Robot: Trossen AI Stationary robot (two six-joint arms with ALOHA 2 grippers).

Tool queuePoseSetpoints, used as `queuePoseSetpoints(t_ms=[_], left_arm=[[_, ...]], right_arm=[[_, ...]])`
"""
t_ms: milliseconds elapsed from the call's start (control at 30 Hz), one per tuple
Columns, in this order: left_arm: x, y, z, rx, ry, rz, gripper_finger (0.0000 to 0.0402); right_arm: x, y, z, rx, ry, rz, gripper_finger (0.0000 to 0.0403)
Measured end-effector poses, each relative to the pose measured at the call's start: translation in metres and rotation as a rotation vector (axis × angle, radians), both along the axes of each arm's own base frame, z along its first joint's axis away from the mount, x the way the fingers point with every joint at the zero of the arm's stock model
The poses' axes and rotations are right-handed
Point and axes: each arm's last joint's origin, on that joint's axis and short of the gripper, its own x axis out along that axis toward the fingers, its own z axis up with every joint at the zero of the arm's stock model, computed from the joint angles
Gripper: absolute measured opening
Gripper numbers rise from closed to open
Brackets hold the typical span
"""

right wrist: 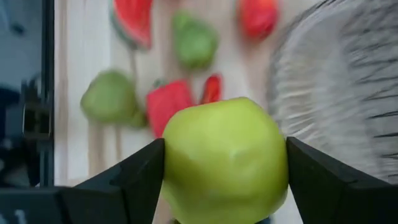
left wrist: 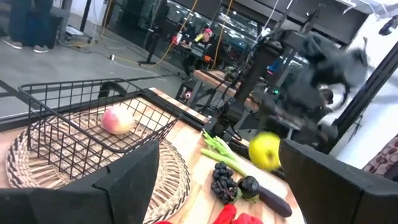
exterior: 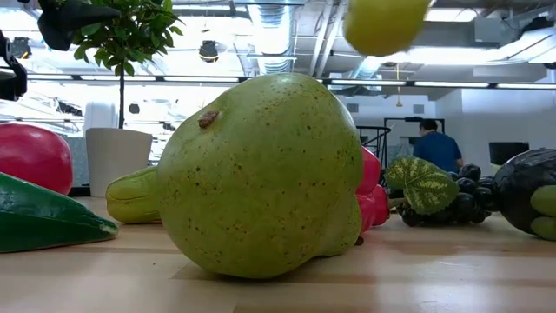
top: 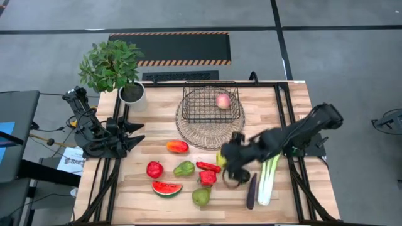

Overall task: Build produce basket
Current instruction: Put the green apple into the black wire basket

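My right gripper is shut on a yellow-green apple, which hangs above the table's middle, near the round tray's front edge. The dark wire basket stands on a pale round wicker tray at the far middle, with a peach inside. The rest of the produce lies on the table in front of them: mango, red apple, watermelon slice, green pears, chili, eggplant, leek. My left gripper waits open at the left edge. My right gripper pinches the apple between its two fingers, one on each of two opposite sides. The fingers slant down from the table's right side. The apple is lifted clear of the table and of the other produce.
A leafy plant in a white pot stands at the far left corner. A large green pear fills the low view, with dark grapes behind it. A person stands in the room beyond the table.
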Motion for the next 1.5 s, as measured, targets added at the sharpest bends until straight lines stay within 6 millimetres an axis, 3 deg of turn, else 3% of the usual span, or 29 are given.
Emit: queuePoseSetpoints(t_ms=[167, 333, 533, 733, 867, 1100, 1333, 1500], left_arm=[[0.000, 0.000, 0.000, 0.000, 0.000, -0.001, 0.0316], [0.000, 0.000, 0.000, -0.001, -0.001, 0.000, 0.0316], [0.000, 0.000, 0.000, -0.008, -0.003, 0.001, 0.0316], [0.000, 0.000, 0.000, -0.025, -0.008, 0.001, 0.0316], [0.000, 0.000, 0.000, -0.027, -0.009, 0.002, 0.0316], [0.000, 0.000, 0.000, -0.042, -0.013, 0.010, 0.0315], [0.000, 0.001, 0.000, -0.071, -0.024, 0.051, 0.0315], [-0.001, 0.002, 0.000, -0.089, -0.031, 0.074, 0.0315]], right_arm=[[-0.022, -0.046, 0.040, -0.070, -0.149, -0.102, 0.0297], [-0.035, -0.093, 0.062, -0.144, -0.229, -0.235, 0.0297], [-0.035, -0.136, 0.066, -0.191, -0.236, -0.321, 0.0303], [-0.030, -0.162, 0.061, -0.142, -0.223, -0.342, 0.0313], [-0.019, -0.161, 0.071, -0.026, -0.370, -0.236, 0.0312], [-0.007, -0.137, 0.127, 0.309, -0.936, -0.143, 0.0312], [-0.025, -0.105, 0.182, 0.424, -1.499, 0.056, 0.0312], [-0.040, -0.080, 0.197, 0.363, -1.690, 0.181, 0.0312]])
